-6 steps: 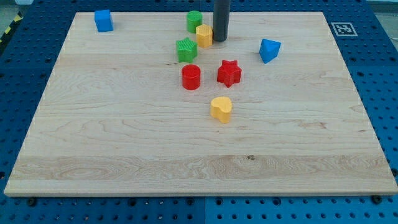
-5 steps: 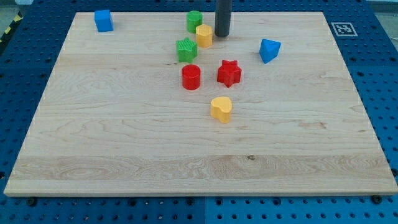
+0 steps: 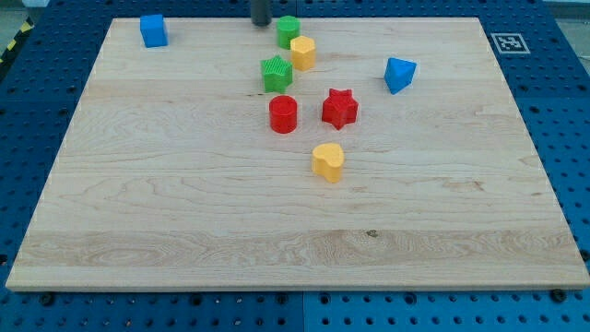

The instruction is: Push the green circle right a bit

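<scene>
The green circle (image 3: 289, 30) stands near the view's top edge of the wooden board (image 3: 184, 203), touching a yellow block (image 3: 302, 53) just below and to its right. My tip (image 3: 262, 24) is at the top edge, just left of the green circle, with a small gap between them. Only the rod's lowest part shows.
A green star (image 3: 276, 74) lies below the green circle. A red cylinder (image 3: 283, 114) and a red star (image 3: 339, 108) sit mid-board. A yellow heart (image 3: 327, 160) lies below them. A blue cube (image 3: 153, 29) is at top left, a blue triangle (image 3: 399, 74) at right.
My tip has moved from the right of the yellow block, around the top, to the left of the green circle. No block has moved.
</scene>
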Controlling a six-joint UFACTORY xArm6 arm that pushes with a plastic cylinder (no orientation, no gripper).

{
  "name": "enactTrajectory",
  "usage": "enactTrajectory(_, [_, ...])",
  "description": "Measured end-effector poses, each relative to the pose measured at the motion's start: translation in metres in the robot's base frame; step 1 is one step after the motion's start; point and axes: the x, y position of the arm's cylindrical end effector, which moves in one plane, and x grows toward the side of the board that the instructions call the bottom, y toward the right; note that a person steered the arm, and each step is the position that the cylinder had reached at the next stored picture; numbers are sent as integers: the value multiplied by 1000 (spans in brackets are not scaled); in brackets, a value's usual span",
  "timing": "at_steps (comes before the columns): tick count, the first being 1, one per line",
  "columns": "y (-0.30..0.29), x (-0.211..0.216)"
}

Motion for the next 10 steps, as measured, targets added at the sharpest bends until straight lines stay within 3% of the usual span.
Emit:
enactTrajectory(2, [-18,2])
enactTrajectory(6, [30,4])
enactTrajectory(10, [21,18])
